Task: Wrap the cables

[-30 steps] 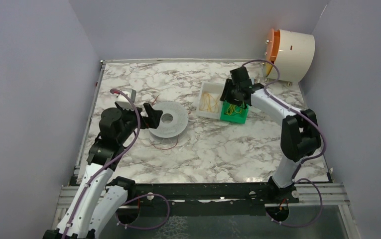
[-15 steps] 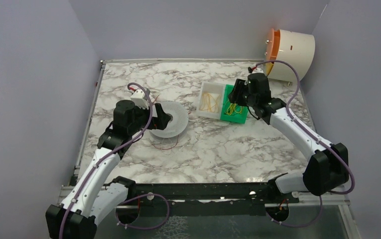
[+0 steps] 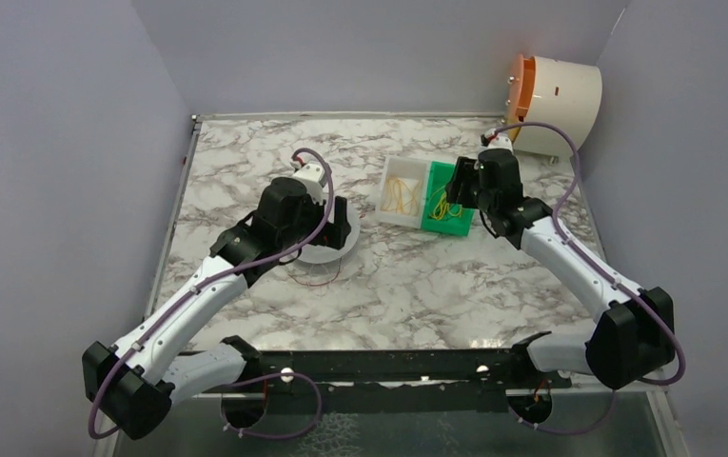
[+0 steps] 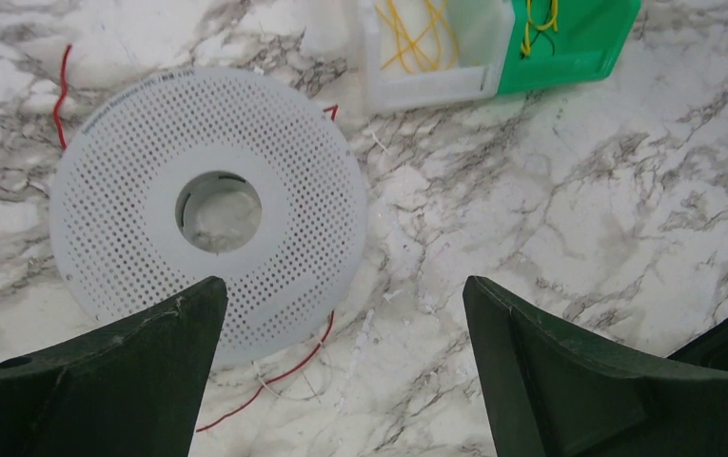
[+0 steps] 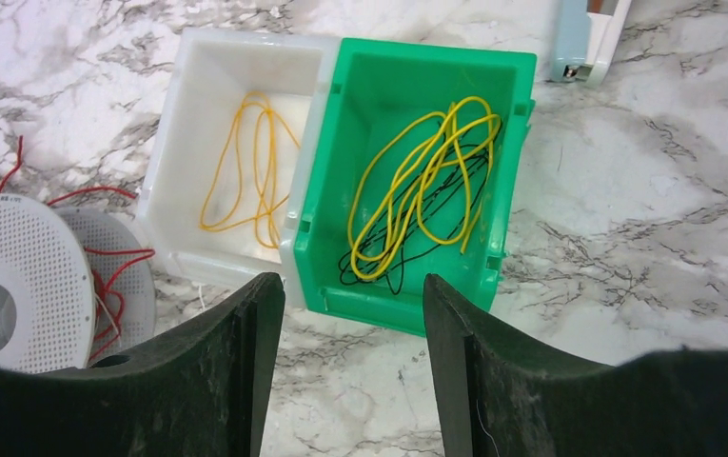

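Yellow and black cables (image 5: 417,181) lie tangled in a green bin (image 5: 398,309). A yellow cable (image 5: 245,171) lies in the white bin (image 5: 174,162) beside it. A dark red cable (image 4: 274,376) runs under and around a white perforated spool (image 4: 274,219). My left gripper (image 4: 344,286) is open and empty above the spool's right edge and the table. In the top view it (image 3: 339,227) covers most of the spool (image 3: 317,252). My right gripper (image 5: 350,283) is open and empty above the green bin's near side, and it also shows in the top view (image 3: 450,195).
A large white and orange drum (image 3: 560,90) lies at the back right corner. A small pale blue device (image 5: 583,38) sits behind the green bin. Grey walls close in the table on three sides.
My left arm has reached forward and to the right, and now hangs over the spool. My right gripper has shifted slightly right above the green bin.
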